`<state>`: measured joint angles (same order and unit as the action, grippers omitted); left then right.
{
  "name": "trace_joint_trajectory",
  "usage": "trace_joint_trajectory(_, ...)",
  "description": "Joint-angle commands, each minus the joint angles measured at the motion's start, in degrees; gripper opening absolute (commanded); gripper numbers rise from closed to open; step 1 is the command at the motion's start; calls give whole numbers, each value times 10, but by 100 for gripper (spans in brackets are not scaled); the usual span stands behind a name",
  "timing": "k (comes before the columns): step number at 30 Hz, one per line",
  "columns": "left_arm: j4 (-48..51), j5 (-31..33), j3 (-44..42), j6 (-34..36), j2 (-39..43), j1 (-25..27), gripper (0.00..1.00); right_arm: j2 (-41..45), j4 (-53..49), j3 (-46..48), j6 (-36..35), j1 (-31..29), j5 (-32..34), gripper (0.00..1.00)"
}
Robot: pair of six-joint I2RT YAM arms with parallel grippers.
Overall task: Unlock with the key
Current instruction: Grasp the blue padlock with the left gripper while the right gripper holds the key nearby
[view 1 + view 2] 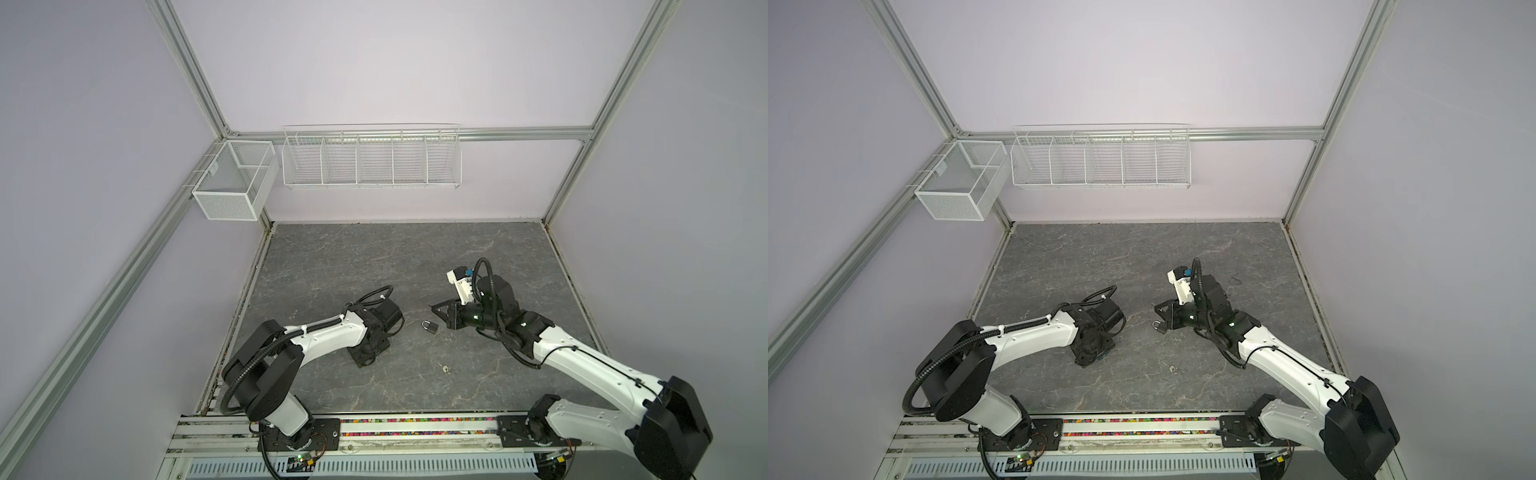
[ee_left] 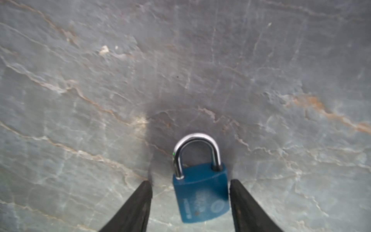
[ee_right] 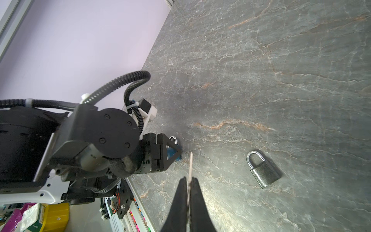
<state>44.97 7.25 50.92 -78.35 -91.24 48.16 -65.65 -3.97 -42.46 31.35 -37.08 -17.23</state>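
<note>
The thin silver metal key [image 3: 190, 163] sticks out from between the tips of the right gripper [image 3: 188, 179], whose black fingers are pressed together on it. Seen edge-on, the blade points out over the grey marbled tabletop [image 3: 281, 80].

In both top views this gripper sits a little right of centre in the frame. A dark grey padlock with a silver shackle [image 1: 431, 326] lies flat on the tabletop just below it in the frame, apart from the key.

The blue padlock with a silver shackle [image 2: 200, 192] lies flat between the fingers of the left gripper [image 2: 190, 181], and both shackle legs meet its body. That gripper stands partly open around the body and grips nothing. One finger is right at the body's edge, whether touching I cannot tell, and the other is clear of it.

In both top views the left gripper points down at the tabletop, left of centre in the lower half of the frame.

A small pale object [image 1: 446, 368] lies alone at lower centre, too small to identify.

A white mesh basket [image 1: 232, 183] and a white wire rack [image 1: 372, 160] hang at upper left.
</note>
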Motion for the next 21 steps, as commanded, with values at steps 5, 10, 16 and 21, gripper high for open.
trace_joint_trajectory(5,18,-5,25,-6,-27,1,57,16,6,15,7,9,-9,7)
trace_joint_trajectory(10,-4,-21,9,-4,-37,1,51,14,7,13,9,11,-13,7)
trace_joint_trajectory(16,-20,-26,4,0,-35,1,44,7,7,7,10,12,-16,6)
trace_joint_trajectory(21,-38,-27,-8,-4,-19,1,37,9,4,7,11,11,-13,6)
